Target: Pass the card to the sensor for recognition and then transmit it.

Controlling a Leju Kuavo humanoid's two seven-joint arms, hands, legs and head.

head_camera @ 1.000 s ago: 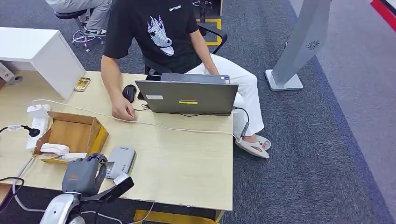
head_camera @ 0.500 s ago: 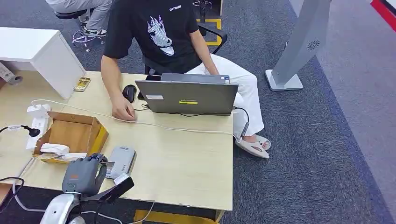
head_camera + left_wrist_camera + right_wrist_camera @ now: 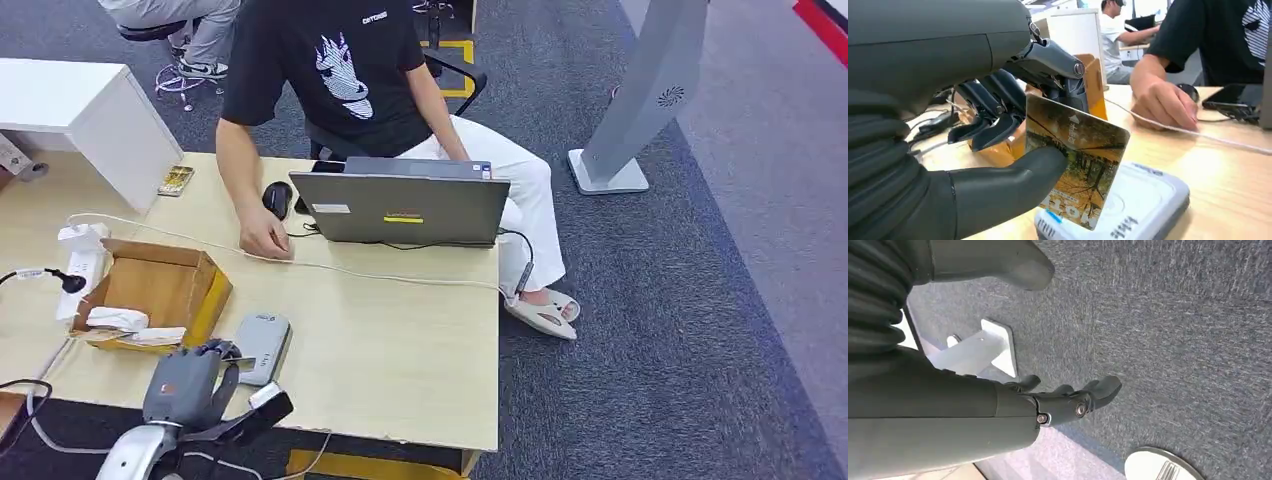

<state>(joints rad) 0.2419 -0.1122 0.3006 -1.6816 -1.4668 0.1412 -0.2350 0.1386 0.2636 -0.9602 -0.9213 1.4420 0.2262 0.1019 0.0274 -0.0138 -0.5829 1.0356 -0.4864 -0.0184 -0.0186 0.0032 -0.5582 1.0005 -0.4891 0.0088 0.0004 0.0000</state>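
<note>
Pale wooden desk [image 3: 400, 340] on grey carpet [image 3: 700, 300]; seated person [image 3: 340, 70] behind an open laptop [image 3: 405, 208]. From the head: left hand [image 3: 185, 385] at the desk's near edge beside a grey sensor [image 3: 262, 345]. From the left wrist: card [image 3: 1075, 165] pinched between thumb and fingers, tilted, lower corner just over the sensor. From the right wrist: right hand [image 3: 1068, 400] over carpet, fingers loosely spread, holding nothing.

left hand [image 3: 188, 383] at the near table [image 3: 400, 350] edge — fingers beside the grey sensor [image 3: 262, 343]; cardboard box [image 3: 160, 287] just behind; person [image 3: 330, 90] seated at laptop [image 3: 410, 210].
</note>
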